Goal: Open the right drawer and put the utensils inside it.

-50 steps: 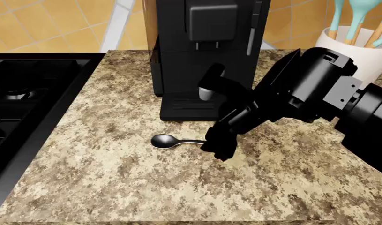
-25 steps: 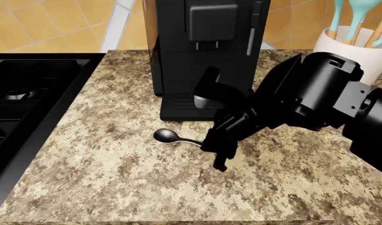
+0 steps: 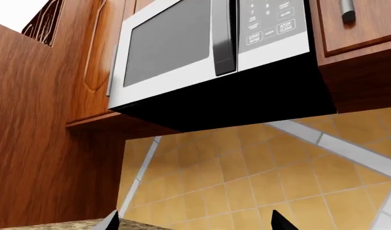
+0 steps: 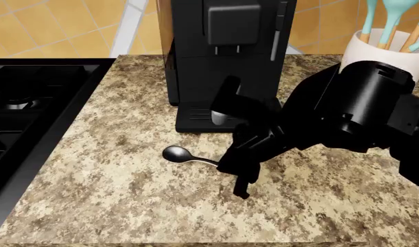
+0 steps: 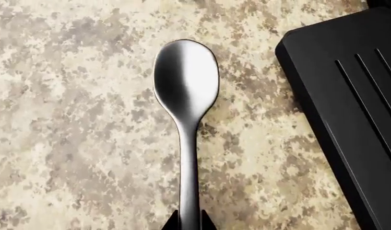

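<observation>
One of the utensils, a small shiny metal spoon [image 4: 176, 154], lies on the speckled stone counter [image 4: 127, 195] in front of the coffee machine. Its bowl [image 5: 185, 76] faces up and its handle runs back between my right gripper's fingertips. My right gripper [image 4: 231, 165] [image 5: 189, 223] is shut on the end of that handle. In the left wrist view my left gripper [image 3: 195, 225] points up at the wall, its two fingertips far apart with nothing between them; it does not show in the head view. The right drawer is out of view.
A black coffee machine [image 4: 223, 62] stands just behind the spoon, with its drip tray [image 5: 349, 105] close beside it. A white holder with teal spatulas [image 4: 384, 46] is at back right. A black stove [image 4: 31, 108] borders the counter's left. A microwave [image 3: 208, 48] hangs under wooden cabinets.
My right gripper has shifted slightly toward the counter's front edge with the spoon's handle in it, and the spoon has turned a little, its bowl swinging left.
</observation>
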Robot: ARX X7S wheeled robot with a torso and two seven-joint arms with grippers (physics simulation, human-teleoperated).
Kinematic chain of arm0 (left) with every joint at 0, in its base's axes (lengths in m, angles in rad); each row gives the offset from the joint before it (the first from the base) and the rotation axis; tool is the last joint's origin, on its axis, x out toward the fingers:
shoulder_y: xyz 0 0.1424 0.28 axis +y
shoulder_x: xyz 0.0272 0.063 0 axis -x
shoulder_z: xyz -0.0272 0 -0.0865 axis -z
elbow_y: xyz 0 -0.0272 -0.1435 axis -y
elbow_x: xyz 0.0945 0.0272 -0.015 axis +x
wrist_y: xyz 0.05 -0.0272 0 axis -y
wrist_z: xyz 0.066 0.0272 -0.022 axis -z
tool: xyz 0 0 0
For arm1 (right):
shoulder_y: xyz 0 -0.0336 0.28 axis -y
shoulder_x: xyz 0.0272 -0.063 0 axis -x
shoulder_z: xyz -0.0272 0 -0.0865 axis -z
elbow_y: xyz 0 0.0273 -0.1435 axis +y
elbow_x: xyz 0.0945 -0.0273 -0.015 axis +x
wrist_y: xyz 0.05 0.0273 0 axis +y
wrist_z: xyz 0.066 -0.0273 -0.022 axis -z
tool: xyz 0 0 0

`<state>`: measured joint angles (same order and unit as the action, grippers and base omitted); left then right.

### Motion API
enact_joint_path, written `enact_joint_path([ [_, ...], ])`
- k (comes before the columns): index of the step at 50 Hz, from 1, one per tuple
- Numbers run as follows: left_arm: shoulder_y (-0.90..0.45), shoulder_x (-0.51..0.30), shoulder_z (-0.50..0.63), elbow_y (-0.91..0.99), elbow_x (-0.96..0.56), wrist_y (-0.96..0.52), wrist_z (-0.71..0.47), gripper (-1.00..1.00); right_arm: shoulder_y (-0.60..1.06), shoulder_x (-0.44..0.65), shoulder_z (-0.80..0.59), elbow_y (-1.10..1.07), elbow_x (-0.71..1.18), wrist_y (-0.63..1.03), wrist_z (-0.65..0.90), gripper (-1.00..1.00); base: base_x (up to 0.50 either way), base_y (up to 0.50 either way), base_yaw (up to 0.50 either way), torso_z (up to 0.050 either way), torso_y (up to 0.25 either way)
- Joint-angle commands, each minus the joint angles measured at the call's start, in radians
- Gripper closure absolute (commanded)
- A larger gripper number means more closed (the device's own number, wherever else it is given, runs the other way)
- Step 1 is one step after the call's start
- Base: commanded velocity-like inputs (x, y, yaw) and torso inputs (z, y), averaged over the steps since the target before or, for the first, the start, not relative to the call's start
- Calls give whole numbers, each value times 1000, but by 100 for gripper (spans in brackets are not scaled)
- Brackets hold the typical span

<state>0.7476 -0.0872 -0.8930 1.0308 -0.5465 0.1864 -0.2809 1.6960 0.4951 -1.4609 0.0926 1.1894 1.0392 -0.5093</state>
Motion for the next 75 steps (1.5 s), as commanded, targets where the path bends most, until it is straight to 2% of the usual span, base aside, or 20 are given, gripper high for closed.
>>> enact_joint_path([
  [1, 7, -4, 0, 3, -3, 6, -6, -100, 18, 45, 49, -104, 73, 14, 46, 100, 0, 0, 0, 0, 0],
  [14, 11, -11, 0, 7, -5, 5, -16, -100, 63, 161, 111, -320, 211, 83, 188, 100, 0, 0, 0, 0, 0],
  [26, 34, -20, -11, 15, -22, 20, -32, -100, 164, 296, 174, -572, 506, 178, 435, 100, 0, 0, 0, 0, 0],
  [47, 36, -37, 5, 16, -12, 23, -47, -100, 291, 479, 200, -800, 819, 177, 664, 100, 0, 0, 0, 0, 0],
  [63, 36, -27, -8, 16, -24, 28, -37, -100, 315, 553, 222, -896, 894, 152, 710, 100, 0, 0, 0, 0, 0],
  [75, 36, -24, -16, 16, -30, 27, -34, -100, 298, 594, 251, -929, 847, 156, 678, 100, 0, 0, 0, 0, 0],
])
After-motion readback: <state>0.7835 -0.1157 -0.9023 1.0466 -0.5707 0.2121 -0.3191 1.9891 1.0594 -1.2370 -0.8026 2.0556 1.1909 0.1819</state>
